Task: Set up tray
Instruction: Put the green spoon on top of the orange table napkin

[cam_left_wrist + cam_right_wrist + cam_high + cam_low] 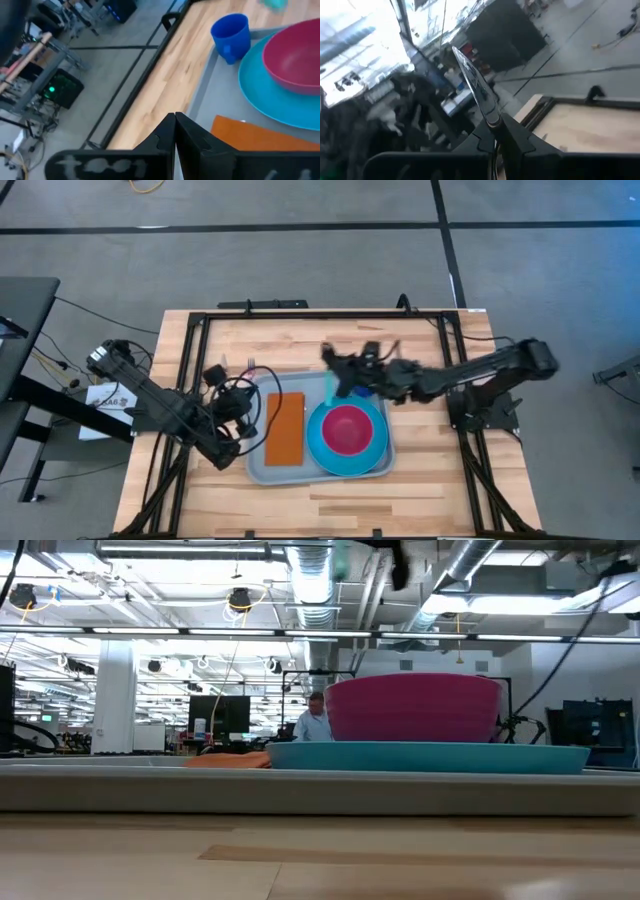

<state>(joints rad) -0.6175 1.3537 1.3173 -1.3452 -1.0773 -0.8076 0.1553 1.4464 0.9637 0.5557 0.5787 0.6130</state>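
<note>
1. The pale grey-blue plastic tray (258, 468) is mostly filled: an orange-brown rectangular napkin (285, 428) lies on its left part, and a round bright-blue plate (322, 448) bearing a magenta bowl (347, 428) covers its right part.
2. A blue plastic cup (231, 31) stands at the tray's far edge, just beside the plate.
3. The left gripper (243, 442) crowds the tray's left rim.
4. The right gripper (337, 366) hangs over the tray's far edge, holding a teal utensil (331, 387).
5. Bare wooden tabletop (330, 505) lies open along the near edge and behind the tray.
</note>
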